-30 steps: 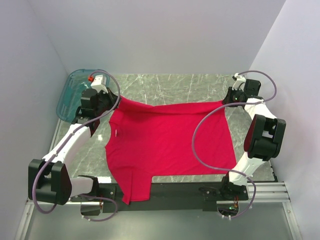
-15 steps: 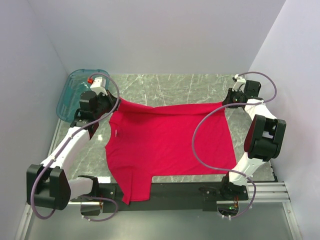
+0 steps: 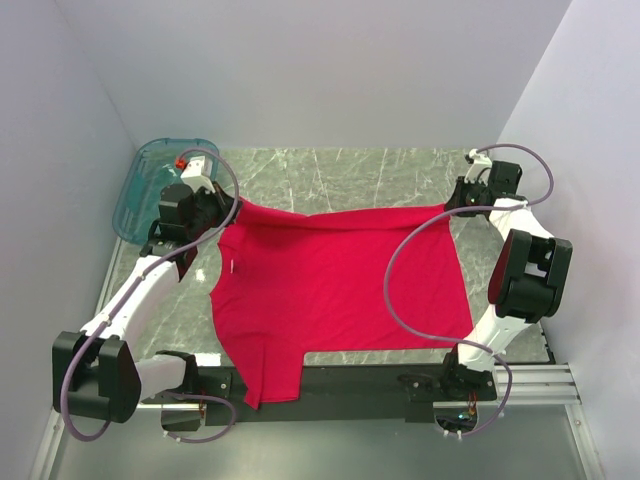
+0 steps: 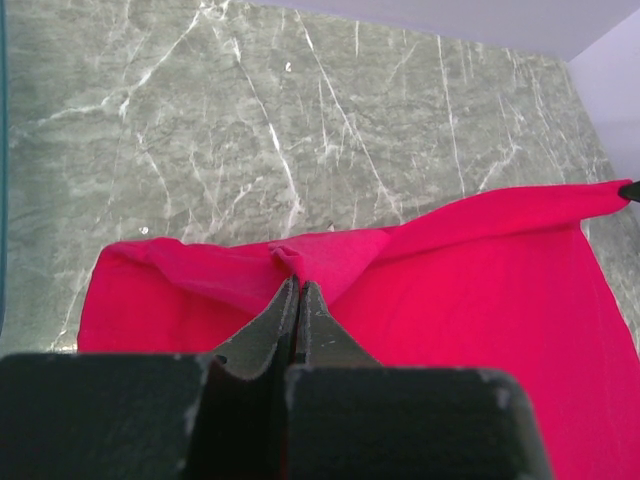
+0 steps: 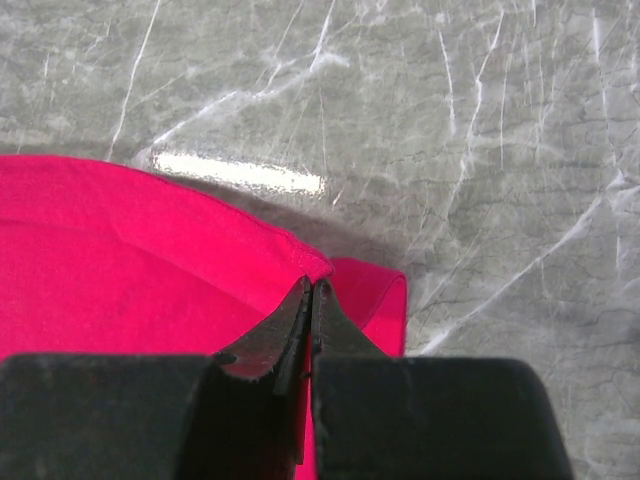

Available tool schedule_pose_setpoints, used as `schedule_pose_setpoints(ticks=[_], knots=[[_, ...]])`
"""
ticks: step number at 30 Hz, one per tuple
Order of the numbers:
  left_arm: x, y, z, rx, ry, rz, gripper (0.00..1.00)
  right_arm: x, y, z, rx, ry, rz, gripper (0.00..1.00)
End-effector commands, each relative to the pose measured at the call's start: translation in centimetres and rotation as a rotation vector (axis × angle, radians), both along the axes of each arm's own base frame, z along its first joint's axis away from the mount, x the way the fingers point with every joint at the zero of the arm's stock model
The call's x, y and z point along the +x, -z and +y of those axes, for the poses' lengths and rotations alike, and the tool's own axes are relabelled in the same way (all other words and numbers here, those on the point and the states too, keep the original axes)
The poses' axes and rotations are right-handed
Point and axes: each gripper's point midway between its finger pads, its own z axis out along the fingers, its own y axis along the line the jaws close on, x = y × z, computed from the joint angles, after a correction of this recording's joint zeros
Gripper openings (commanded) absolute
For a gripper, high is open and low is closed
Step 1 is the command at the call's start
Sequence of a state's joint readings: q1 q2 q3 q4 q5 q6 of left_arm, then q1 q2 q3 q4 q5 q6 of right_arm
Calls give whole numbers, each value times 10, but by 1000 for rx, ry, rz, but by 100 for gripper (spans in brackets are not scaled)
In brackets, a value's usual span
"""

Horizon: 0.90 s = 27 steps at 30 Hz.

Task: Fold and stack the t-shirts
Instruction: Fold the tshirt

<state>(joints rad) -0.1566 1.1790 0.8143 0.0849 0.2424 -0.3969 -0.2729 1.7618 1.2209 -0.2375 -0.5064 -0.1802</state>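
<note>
A grey-green marble table veined in white stands between plain pale walls, with a see-through teal tub at its far left corner. The red t-shirt lies spread across the middle, and one sleeve overhangs the near edge. The left arm reaches forward, and the left gripper pinches a raised fold at the shirt's far left. The right arm's elbow is bent high, and the right gripper is clamped on the far right hem corner.
</note>
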Motion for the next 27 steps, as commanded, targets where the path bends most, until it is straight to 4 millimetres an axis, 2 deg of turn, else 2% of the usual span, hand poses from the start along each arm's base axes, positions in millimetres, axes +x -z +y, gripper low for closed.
schedule_pose_setpoints(ticks=[1,4,7,8,10,11,13,14,15,17,19,22,24,26,27], knots=[[-5,-12,-1,0,22,-44,1,-2,-20,-4,-25,-3,-57,2],[-6,-10,-1,0,24,-40,1,-8,-18,-6,-33,-5,-51,3],[-8,-8,-1,2,26,-34,1,-20,-14,-12,-62,6,-26,14],[-9,-7,-2,4,29,-32,1,-28,-11,-14,-79,7,-11,26],[-10,-7,-3,2,37,-31,1,-38,-9,-22,-99,30,-9,39],[-11,-6,-3,4,39,-30,1,-45,-19,-31,-123,51,-35,53],[-12,-6,-3,3,40,-28,1,-61,-13,-35,-135,56,-28,64],[-13,-7,-3,4,42,-30,1,-66,-23,-39,-163,57,-59,72],[-14,-6,-3,3,45,-30,1,-75,-17,-38,-172,58,-46,74],[-16,-5,-4,4,50,-29,1,-82,-27,-35,-194,39,-84,76],[-18,-3,-4,4,55,-23,1,-86,-29,-27,-177,10,-101,77],[-21,-3,-4,9,62,-23,1,-85,-38,-17,-136,-29,-120,78],[-22,-4,-4,6,63,-25,1,-81,-36,-13,-95,-47,-92,78],[-24,-2,-5,6,66,-22,0,-77,-23,-10,-40,-55,-39,78],[-24,-2,-5,4,67,-23,1,-72,-25,-12,-25,-52,-19,78]])
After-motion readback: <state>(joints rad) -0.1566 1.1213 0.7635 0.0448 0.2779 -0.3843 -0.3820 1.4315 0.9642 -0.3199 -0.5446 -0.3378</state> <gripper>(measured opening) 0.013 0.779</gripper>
